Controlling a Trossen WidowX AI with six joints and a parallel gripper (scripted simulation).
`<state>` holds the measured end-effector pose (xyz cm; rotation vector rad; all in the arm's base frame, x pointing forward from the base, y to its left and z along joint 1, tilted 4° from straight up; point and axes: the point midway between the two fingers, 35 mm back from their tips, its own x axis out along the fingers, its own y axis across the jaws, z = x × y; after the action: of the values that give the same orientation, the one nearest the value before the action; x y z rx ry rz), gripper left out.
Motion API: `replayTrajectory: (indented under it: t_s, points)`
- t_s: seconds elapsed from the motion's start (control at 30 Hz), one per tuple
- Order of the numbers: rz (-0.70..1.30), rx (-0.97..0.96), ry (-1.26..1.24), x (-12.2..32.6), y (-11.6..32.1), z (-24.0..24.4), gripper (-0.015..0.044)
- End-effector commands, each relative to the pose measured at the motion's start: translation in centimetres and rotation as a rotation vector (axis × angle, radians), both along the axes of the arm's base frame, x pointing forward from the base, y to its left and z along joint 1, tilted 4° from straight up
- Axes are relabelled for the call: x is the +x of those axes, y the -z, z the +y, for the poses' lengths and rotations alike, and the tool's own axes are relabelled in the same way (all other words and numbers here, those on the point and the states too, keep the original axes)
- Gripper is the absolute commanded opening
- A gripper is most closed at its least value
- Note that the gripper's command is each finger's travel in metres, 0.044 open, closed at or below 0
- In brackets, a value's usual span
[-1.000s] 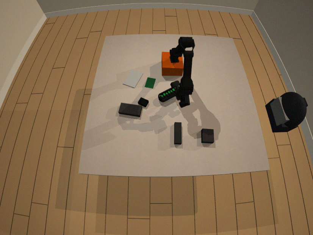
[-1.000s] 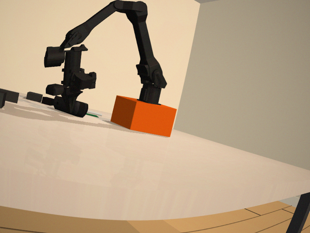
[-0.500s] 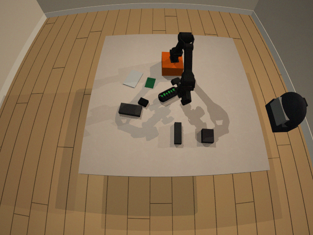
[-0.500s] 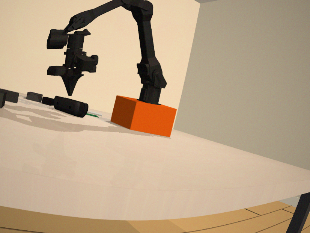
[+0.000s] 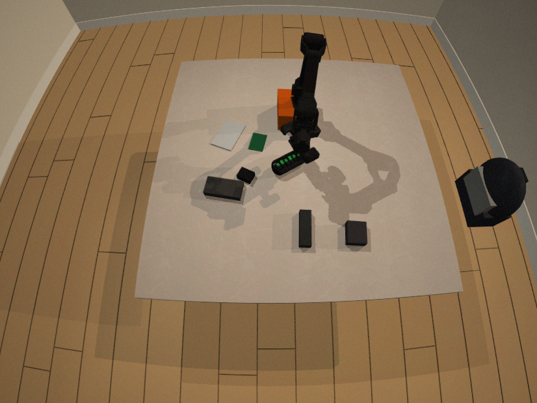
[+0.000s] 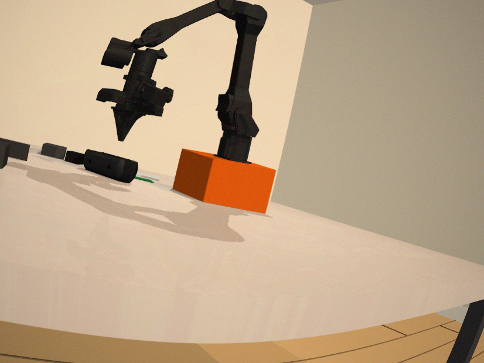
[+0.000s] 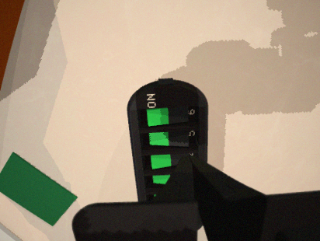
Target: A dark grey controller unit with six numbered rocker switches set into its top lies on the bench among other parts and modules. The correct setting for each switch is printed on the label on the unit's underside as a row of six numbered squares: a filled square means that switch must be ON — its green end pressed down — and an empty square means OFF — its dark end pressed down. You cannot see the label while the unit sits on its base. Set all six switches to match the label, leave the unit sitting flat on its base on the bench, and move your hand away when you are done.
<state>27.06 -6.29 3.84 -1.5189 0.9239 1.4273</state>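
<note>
The dark grey controller unit [image 5: 277, 169] [image 6: 107, 164] [image 7: 175, 93] sits on its base on the bench, switches up, its label hidden. In the wrist view, the green ends lie on the ON side. Switches 6 and 4 show similar outlines; switch 5 between them slopes differently. The lower-numbered switches are partly or wholly covered by the gripper, and I cannot tell every setting. My gripper [image 6: 121, 139] [image 7: 188, 162] is shut and empty. Its tips hang above the unit, clear of it in the exterior view, and appear near switch 4's numbered end in the wrist view.
The orange base block [image 5: 285, 101] [image 6: 238, 187] carries the arm. A green plate [image 5: 257, 142] [image 7: 36, 189] and a pale plate [image 5: 228, 135] lie left of it. A small black block [image 5: 246, 174], a wide dark block [image 5: 223, 188], a narrow block [image 5: 305, 228] and a squarish block [image 5: 355, 233] stand around the unit.
</note>
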Motion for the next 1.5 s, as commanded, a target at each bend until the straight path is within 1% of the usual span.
replayTrajectory:
  t_s: [0.0, 0.93, 1.47]
  points:
    - [-0.01, 0.002, -0.008, -0.1, 0.2, 0.0, 0.0]
    - [-0.007, 0.006, -0.007, 0.3, 4.3, 0.1, 0.0]
    - [-0.007, 0.007, -0.006, 0.3, 4.1, 0.1, 0.0]
